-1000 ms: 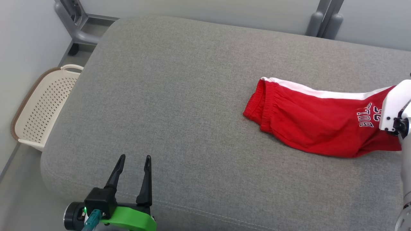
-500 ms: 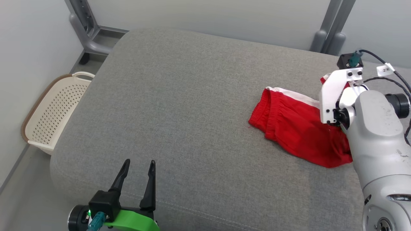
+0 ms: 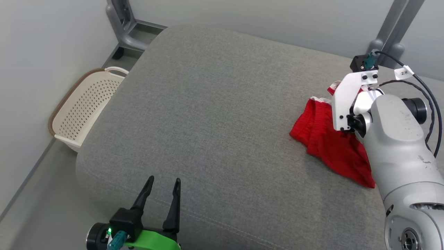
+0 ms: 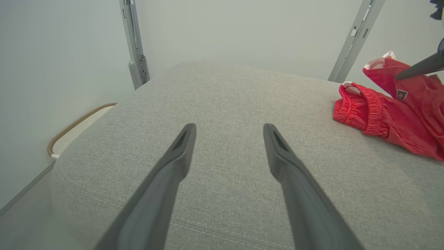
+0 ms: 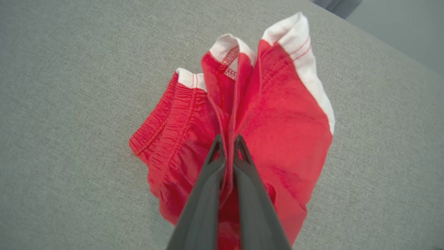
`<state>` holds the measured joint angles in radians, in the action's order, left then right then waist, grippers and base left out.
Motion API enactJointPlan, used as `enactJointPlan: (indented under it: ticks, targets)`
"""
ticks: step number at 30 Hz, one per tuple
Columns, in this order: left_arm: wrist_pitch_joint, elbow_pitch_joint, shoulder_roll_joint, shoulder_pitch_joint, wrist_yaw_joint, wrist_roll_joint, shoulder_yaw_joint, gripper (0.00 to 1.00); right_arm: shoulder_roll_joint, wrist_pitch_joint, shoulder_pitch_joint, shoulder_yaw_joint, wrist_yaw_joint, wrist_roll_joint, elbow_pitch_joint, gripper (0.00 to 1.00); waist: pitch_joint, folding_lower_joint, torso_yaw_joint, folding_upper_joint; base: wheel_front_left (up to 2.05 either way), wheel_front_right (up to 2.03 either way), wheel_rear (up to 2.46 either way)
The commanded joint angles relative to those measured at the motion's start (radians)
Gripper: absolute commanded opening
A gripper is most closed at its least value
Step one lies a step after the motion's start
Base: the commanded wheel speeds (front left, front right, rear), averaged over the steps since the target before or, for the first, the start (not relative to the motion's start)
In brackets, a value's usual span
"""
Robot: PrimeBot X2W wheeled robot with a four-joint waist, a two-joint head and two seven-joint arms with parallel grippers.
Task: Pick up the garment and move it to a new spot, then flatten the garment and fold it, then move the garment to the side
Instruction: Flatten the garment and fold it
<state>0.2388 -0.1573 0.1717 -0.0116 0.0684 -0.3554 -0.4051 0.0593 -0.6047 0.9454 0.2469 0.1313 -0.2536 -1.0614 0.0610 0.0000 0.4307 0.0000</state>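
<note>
The garment [image 3: 321, 140] is a pair of red shorts with white trim, lying bunched at the right side of the grey cushion [image 3: 215, 104]. My right gripper [image 5: 227, 143] is shut on a raised fold of the red cloth, and the white-edged leg ends [image 5: 298, 38] stand up past the fingertips. The elastic waistband [image 5: 163, 121] rests on the cushion. In the head view my right forearm [image 3: 395, 146] covers the garment's right part. Both dark right fingers pinch the lifted cloth [image 4: 388, 111]. My left gripper [image 3: 164, 179] is open and empty above the cushion's front edge, also seen from its wrist [image 4: 229, 126].
A cream perforated basket [image 3: 83, 104] stands on the floor left of the cushion. Grey metal posts rise behind it at the back left [image 3: 121, 21] and back right [image 3: 392, 31], against a pale wall. The cushion's front edge [image 3: 222, 229] runs just past the left gripper.
The head view has turned. My right arm has come in from the right edge over the garment, lifting its held end up and leftward, so the flat shorts are bunched. The left gripper stays open.
</note>
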Motion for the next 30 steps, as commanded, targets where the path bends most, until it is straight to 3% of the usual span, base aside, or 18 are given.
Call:
enactJointPlan:
  ticks: [1, 13, 14, 15, 23, 30]
  targets:
    - [0.005, -0.001, -0.005, -0.015, -0.008, 0.002, -0.002, 1.00, 0.001, 0.009, 0.009, 0.005, -0.001, -0.009, -0.004, 0.00, 0.012, 0.0000, 0.018, 0.0000, 0.00, 0.00, 0.00]
    - [0.015, -0.028, -0.033, -0.041, -0.022, 0.003, -0.034, 1.00, -0.004, 0.052, 0.023, 0.085, -0.001, -0.068, -0.034, 0.00, 0.051, 0.0000, 0.090, 0.0000, 0.00, 0.00, 0.00]
    - [0.016, -0.031, -0.036, -0.044, -0.023, 0.003, -0.035, 1.00, -0.005, 0.056, 0.026, 0.085, -0.001, -0.073, -0.039, 0.44, 0.055, 0.0000, 0.092, 0.0000, 0.00, 0.00, 0.00]
    - [0.018, -0.033, -0.039, -0.045, -0.022, 0.002, -0.035, 1.00, -0.006, 0.058, 0.028, 0.090, -0.001, -0.073, -0.044, 1.00, 0.057, 0.0000, 0.093, 0.0000, 0.00, 0.00, 0.00]
    - [0.023, -0.049, -0.038, -0.047, -0.018, -0.004, -0.020, 1.00, -0.005, 0.158, 0.102, 0.016, -0.001, -0.007, -0.120, 1.00, 0.050, 0.0000, 0.063, 0.0000, 0.00, 0.00, 0.00]
    - [0.025, -0.041, -0.030, -0.041, -0.013, -0.002, -0.009, 1.00, 0.005, 0.220, 0.131, -0.005, -0.001, 0.012, -0.115, 1.00, 0.026, 0.0000, 0.006, 0.0000, 0.00, 0.00, 0.00]
